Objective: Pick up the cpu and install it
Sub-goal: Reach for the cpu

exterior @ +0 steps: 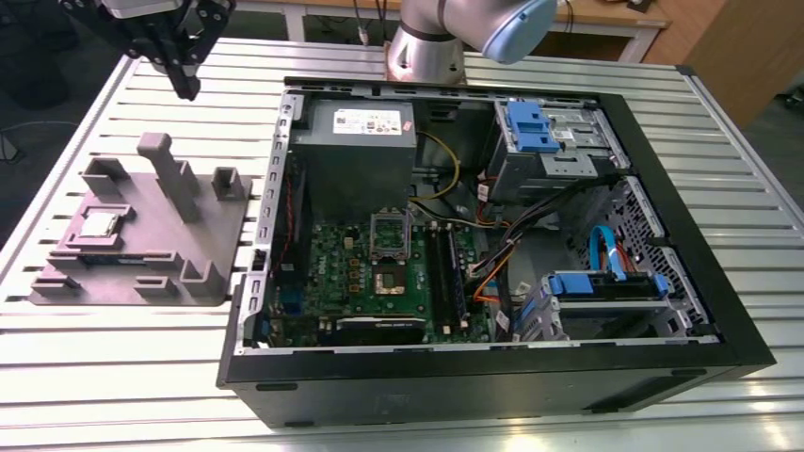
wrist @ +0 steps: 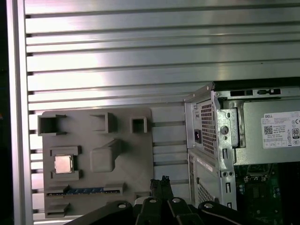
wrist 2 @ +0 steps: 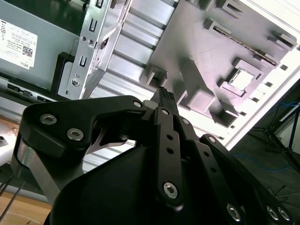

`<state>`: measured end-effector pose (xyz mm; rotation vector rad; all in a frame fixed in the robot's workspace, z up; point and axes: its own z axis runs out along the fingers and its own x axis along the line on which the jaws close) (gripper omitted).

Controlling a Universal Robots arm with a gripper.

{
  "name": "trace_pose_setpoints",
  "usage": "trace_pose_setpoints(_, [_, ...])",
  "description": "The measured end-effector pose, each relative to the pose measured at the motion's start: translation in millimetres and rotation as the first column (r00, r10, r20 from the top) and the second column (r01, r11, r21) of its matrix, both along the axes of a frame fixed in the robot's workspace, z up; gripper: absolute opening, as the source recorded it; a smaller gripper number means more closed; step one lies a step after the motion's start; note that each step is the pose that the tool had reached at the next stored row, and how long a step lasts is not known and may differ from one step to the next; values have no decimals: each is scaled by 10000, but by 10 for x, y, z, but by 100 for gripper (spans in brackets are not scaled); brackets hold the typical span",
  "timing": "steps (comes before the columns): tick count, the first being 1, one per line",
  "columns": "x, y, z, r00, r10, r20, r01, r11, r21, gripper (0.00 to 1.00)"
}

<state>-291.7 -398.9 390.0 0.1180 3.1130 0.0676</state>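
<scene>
The cpu (exterior: 101, 224) is a small silver square lying in a recess of the grey holder block (exterior: 138, 282), on the exterior view's left beside the computer case. Both wrist views show it too: cpu (wrist 2: 242, 78), cpu (wrist: 63, 164). My gripper (exterior: 188, 87) hangs high above the table behind the holder, well clear of the chip. Its black fingers (wrist 2: 165, 101) are pressed together with nothing between them, and they stay shut in the first wrist view as well, gripper (wrist: 159, 182). Inside the case, the motherboard's socket (exterior: 391, 267) lies uncovered, its silver bracket (exterior: 388, 232) standing upright.
The open black computer case (exterior: 503, 377) lies flat on the slatted metal table (exterior: 126, 377). A grey power-supply box (exterior: 358, 141) sits at its back, with blue drive bays (exterior: 543, 127) and cables on the exterior view's right. Tall pegs (exterior: 169, 174) rise from the holder.
</scene>
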Motion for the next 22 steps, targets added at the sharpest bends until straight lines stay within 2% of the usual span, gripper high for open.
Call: trace_pose_setpoints(22, [-67, 0, -1, 10000, 0, 0, 0, 10000, 0, 11])
